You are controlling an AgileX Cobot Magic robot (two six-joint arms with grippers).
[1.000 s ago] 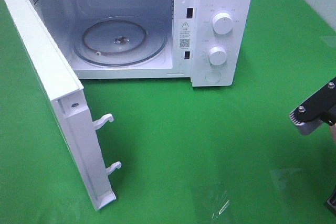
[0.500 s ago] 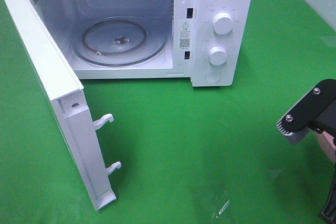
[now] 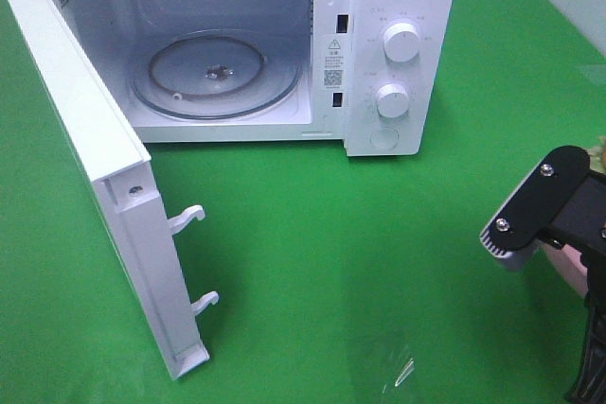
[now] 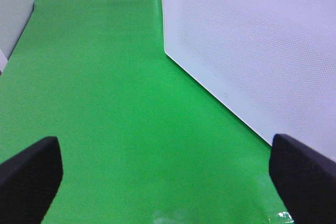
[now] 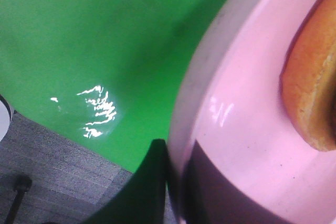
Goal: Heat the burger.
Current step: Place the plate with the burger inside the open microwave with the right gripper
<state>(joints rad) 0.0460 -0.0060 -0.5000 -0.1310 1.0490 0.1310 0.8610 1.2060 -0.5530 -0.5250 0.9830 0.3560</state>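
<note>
The burger (image 5: 311,85) shows as an orange-brown edge lying on a pink plate (image 5: 247,129) in the right wrist view. My right gripper (image 5: 176,182) is shut on that plate's rim, one dark finger outside it and one on its inner face. From above, the right arm (image 3: 538,207) reaches in at the right edge and covers most of the plate (image 3: 566,260). A sliver of the burger (image 3: 597,152) peeks out behind the arm. My left gripper (image 4: 165,182) is open over green cloth with nothing between its fingers (image 4: 29,174). It stays outside the high view.
The white microwave (image 3: 398,54) stands at the back with its door (image 3: 114,196) swung wide toward the front left. Its glass turntable (image 3: 216,75) is bare. The door's outer face (image 4: 252,51) fills one side of the left wrist view. Green cloth covers the table.
The right arm has come further in from the right edge, moving left with the pink plate held in its gripper. The microwave and its door have not moved.
</note>
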